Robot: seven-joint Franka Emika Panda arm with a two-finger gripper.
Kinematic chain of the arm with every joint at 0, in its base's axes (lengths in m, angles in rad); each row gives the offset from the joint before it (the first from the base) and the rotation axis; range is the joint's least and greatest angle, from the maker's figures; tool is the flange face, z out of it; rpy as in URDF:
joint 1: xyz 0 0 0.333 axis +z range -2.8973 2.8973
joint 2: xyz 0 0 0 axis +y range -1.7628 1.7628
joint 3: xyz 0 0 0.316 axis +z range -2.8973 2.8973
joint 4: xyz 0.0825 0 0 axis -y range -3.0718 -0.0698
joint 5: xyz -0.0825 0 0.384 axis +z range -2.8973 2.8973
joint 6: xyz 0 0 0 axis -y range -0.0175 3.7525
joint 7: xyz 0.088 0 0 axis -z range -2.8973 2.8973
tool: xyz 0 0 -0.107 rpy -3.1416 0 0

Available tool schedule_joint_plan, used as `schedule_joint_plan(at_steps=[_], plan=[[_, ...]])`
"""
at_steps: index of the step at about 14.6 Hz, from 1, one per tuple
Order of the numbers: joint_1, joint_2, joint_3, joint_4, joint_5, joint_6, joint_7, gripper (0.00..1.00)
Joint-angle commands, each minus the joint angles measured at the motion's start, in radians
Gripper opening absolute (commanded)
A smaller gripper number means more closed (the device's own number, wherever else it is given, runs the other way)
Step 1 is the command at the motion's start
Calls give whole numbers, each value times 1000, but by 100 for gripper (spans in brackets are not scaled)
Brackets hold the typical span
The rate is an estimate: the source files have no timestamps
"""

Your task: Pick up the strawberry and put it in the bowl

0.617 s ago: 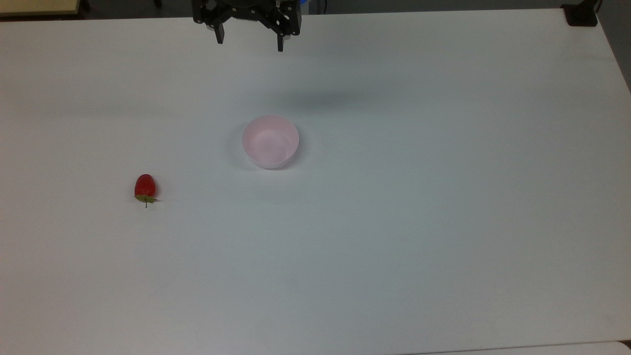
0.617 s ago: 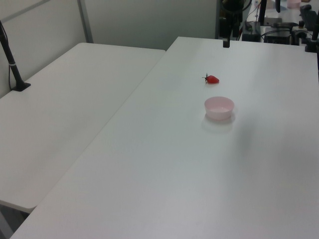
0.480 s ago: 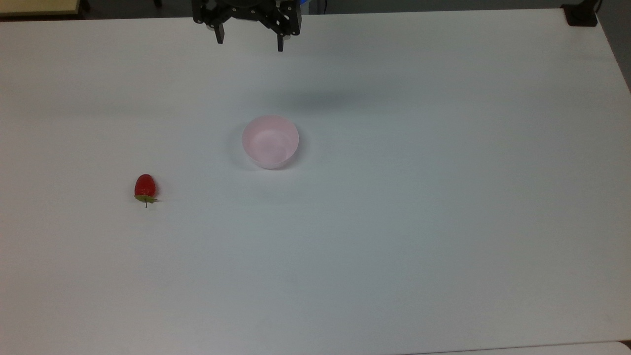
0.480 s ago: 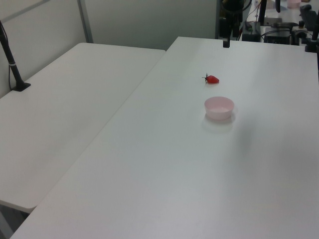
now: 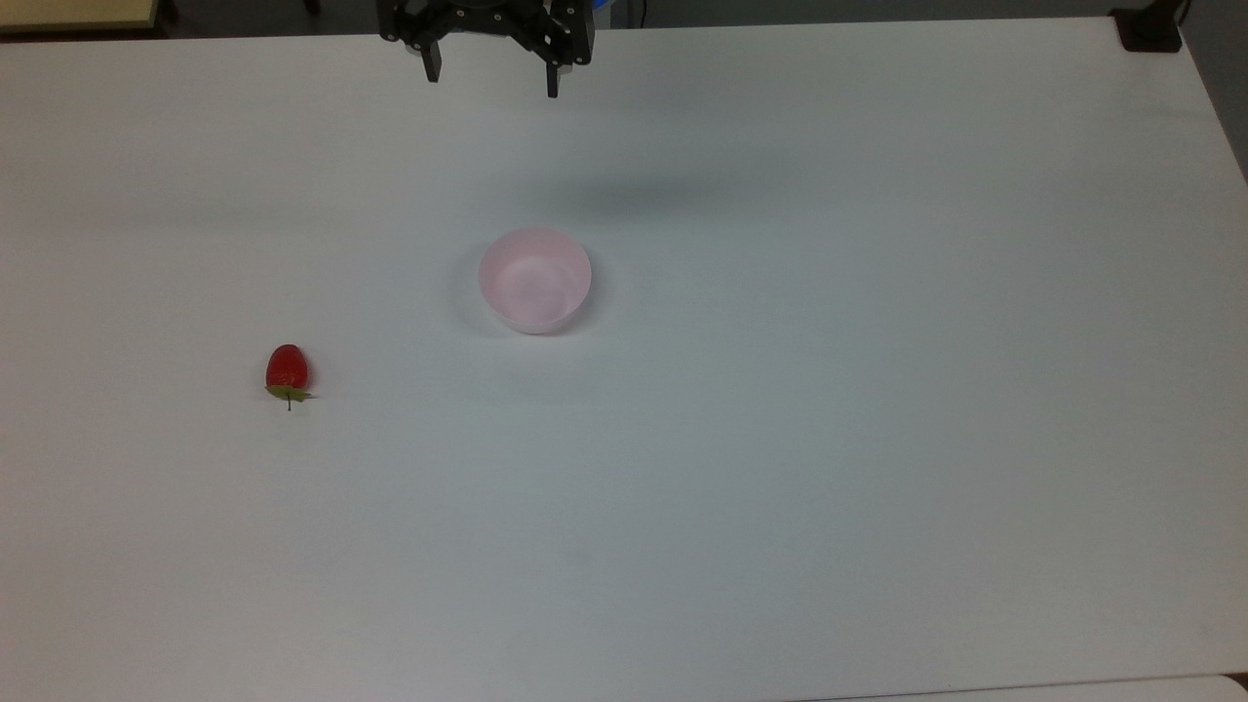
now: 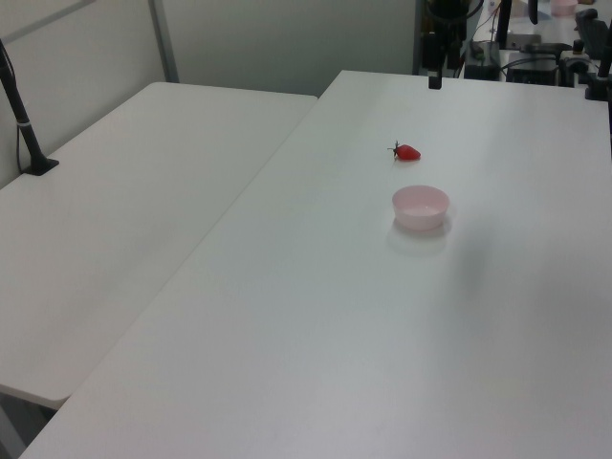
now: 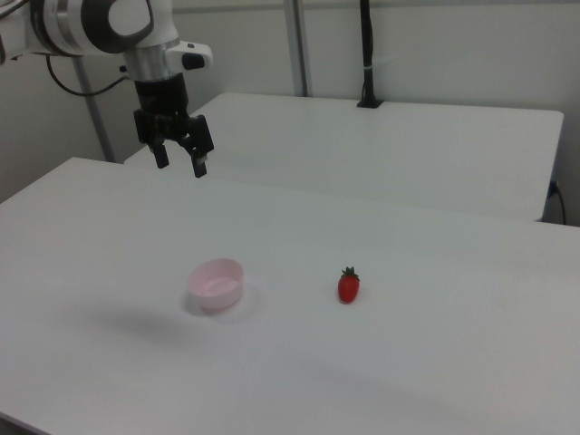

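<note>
above the table's (image 5: 877, 390) far edge in the top view, your claw (image 5: 490, 83) hangs with its 2 fingers spread apart, holding nothing. the bowl (image 5: 534, 280) sits well below it, and the strawberry (image 5: 287, 369) lies further off to the top view's lower left, apart from the bowl.

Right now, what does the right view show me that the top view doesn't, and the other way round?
The right view adds the robot's white arm above the gripper, a second white table behind, and a black pole standing on it. The top view adds a black clamp at its top right corner, and the work table from straight above. Both share the open gripper hanging empty, the pink bowl with nothing in it, and the strawberry lying on the table apart from the bowl.
</note>
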Motion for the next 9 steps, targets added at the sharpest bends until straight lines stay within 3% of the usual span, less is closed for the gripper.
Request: schedule_joint_plan(at_steps=[1, 6, 9], plan=[[-5, -18, -9, -17, -1, -2, -16, 100], [-25, 13, -11, -16, -1, 81, -53, 100], [-83, 72, -9, -13, 3, 143, -200, 100]])
